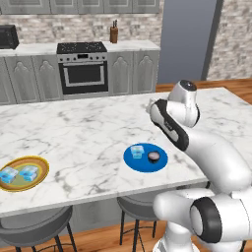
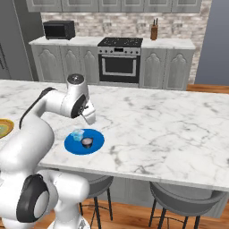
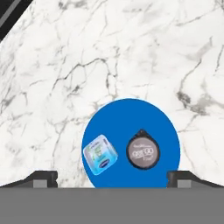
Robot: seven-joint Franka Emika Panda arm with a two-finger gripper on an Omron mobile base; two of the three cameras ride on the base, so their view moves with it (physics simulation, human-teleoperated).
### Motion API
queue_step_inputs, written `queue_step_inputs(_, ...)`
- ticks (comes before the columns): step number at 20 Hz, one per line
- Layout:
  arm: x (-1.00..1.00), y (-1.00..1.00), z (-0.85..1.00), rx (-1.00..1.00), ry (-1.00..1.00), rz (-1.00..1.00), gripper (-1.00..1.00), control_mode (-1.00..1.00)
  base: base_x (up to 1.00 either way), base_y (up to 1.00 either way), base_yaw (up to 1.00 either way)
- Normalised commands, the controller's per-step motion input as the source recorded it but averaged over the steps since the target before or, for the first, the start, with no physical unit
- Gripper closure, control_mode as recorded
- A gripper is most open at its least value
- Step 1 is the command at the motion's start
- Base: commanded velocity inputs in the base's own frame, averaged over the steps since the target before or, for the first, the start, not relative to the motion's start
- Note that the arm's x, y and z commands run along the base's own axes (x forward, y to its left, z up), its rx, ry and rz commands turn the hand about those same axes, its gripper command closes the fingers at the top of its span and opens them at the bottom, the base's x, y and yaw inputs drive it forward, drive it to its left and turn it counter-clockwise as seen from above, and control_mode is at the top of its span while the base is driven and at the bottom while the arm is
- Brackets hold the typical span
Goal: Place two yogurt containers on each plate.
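A wide white marble counter [image 1: 98, 133] spreads beneath the raised gripper [image 3: 112, 177], which hangs above it with nothing between its fingers. The two dark fingertips [image 3: 43, 178] stand far apart, as wide as they go, one at each lower corner of the hand view.

Directly below and just ahead of the fingers lies the blue plate [image 3: 131, 113], flat on the marble. It sits between the two fingertips, roughly centred in the gap.

On this plate are two small things side by side, near each other but apart. Toward the one fingertip is a yogurt container [image 3: 100, 154], a pale-blue squat cup standing upright. Toward the other fingertip is a round dark-topped cup [image 3: 142, 152], upright, with a printed lid. Whether this second cup counts as a yogurt container is not clear from its look.

Far off to the fingers' left, well apart from the blue plate, the yellow-rimmed plate [image 1: 43, 165] rests near the counter edge. Two more pale-blue yogurt containers [image 1: 28, 172] sit on it, close together.

As a judgement, both plates seem to carry two cups, so the task looks at or near its end. If the pale-blue cup needed regripping, it lies below the fingers, off-centre toward one tip, with no clear long axis.
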Motion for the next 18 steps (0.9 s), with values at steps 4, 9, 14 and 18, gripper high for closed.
queue_step_inputs(4,-0.21,0.0,0.91,0.0,-0.17,0.0,-1.0,-1.0,0.0,0.0,0.0)
queue_step_inputs(9,-0.26,0.0,0.86,0.0,-0.17,0.0,-1.0,-1.0,0.0,0.0,0.0)
queue_step_inputs(14,-0.45,0.0,0.69,0.0,-0.18,0.0,-1.0,-1.0,0.0,0.0,0.0)
queue_step_inputs(18,-0.55,-0.02,0.39,0.0,-0.08,0.0,-1.0,-1.0,0.0,0.0,0.0)
